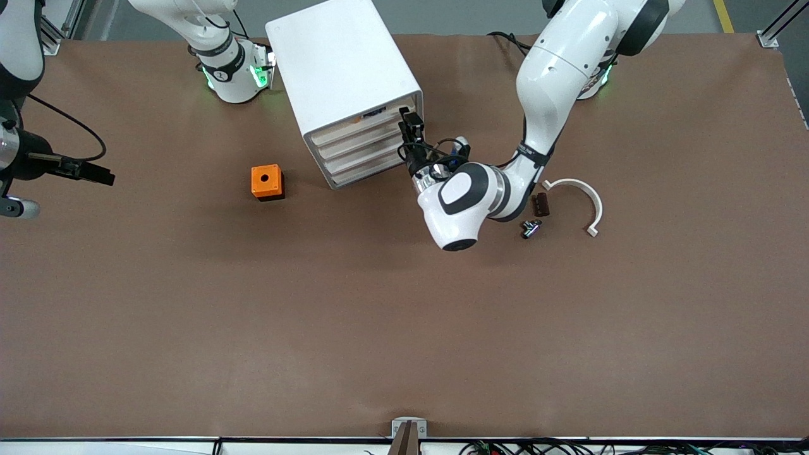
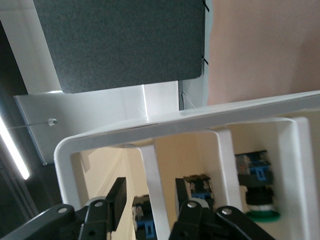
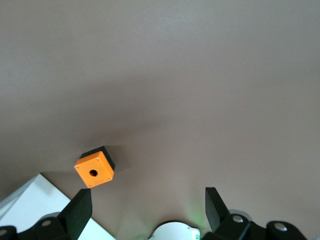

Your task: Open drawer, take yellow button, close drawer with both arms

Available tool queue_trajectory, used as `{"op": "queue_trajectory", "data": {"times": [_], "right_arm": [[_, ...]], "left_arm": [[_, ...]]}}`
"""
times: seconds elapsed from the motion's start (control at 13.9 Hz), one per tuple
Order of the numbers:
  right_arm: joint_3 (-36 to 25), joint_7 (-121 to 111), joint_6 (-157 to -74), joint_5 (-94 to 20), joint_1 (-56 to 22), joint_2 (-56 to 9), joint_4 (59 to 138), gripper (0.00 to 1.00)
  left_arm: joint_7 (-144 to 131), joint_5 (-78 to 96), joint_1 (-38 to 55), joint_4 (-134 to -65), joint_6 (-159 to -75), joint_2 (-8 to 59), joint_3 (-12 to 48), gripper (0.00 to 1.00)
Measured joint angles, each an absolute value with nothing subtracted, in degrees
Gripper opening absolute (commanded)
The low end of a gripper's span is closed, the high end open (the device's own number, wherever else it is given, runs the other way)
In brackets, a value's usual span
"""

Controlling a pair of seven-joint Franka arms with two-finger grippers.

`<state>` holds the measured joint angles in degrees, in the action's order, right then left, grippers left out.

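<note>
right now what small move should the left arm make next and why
Probably ease the left gripper forward a little and close on the front rim of the top drawer, then pull. Its fingers are open on either side of a divider at the drawer's front, and the drawer looks barely out of the cabinet. The right gripper waits open over the right arm's end of the table.

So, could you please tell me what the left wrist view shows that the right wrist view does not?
Only the left wrist view shows the left gripper, open at the drawer, with button bodies and a green-capped button inside. Only the right wrist view shows the open right gripper over bare table, with the orange box beneath. Both include part of the white cabinet.
</note>
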<state>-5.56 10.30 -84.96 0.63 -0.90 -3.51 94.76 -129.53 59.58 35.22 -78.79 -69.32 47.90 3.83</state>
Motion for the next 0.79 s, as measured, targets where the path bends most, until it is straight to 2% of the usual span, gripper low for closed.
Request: {"op": "queue_trajectory", "data": {"times": [0.14, 0.22, 0.43, 0.57, 0.79], "right_arm": [[-5.55, 17.06, -84.77, -2.43, -1.34, -3.51, 94.76, 1.00], [-5.55, 19.58, -84.71, -3.87, -1.38, -3.51, 94.76, 1.00], [-5.53, 21.94, -84.71, -4.81, -1.85, -3.51, 94.76, 1.00], [-5.52, 22.17, -84.67, -4.82, -2.28, -3.51, 94.76, 1.00], [-5.55, 22.18, -84.19, -4.82, -2.34, -3.51, 94.76, 1.00]], "left_arm": [[-129.53, 59.58, 36.50, -78.79, -69.31, 47.92, 3.83, 0.46], [-129.53, 59.58, 36.86, -78.81, -69.30, 47.94, 3.83, 0.42], [-129.10, 59.58, 37.30, -78.81, -69.25, 48.02, 3.83, 0.17], [-129.04, 59.57, 37.37, -78.82, -69.27, 48.21, 3.79, 0.08], [-128.87, 59.57, 37.28, -78.86, -69.30, 48.54, 3.58, 0.08]]}}
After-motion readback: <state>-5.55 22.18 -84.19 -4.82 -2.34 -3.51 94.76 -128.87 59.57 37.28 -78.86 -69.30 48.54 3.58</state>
